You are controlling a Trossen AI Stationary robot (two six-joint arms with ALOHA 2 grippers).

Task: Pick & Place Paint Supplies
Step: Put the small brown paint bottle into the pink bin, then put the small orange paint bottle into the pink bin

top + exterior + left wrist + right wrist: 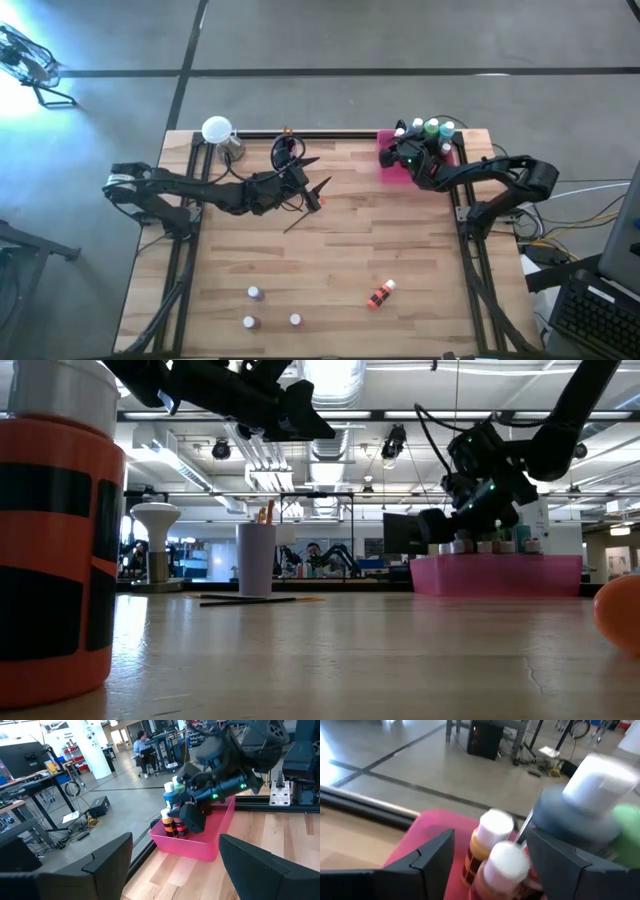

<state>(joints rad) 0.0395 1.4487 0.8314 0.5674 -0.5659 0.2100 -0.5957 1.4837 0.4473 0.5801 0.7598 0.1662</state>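
The pink tray at the table's far right holds several upright white-capped paint bottles. My right gripper hovers open over the tray, its fingers on either side of a red bottle, beside an orange one and a dark blue one. My left gripper hangs open and empty above the table's middle left. Two thin brushes lie flat on the wood below it. Three small bottles stand near the front edge, and a red one lies on its side.
A cup with brushes standing in it and a white mushroom-shaped lamp stand at the far left. An orange and black bottle fills the near left of the low view. Bare wood lies between the brushes and the loose bottles.
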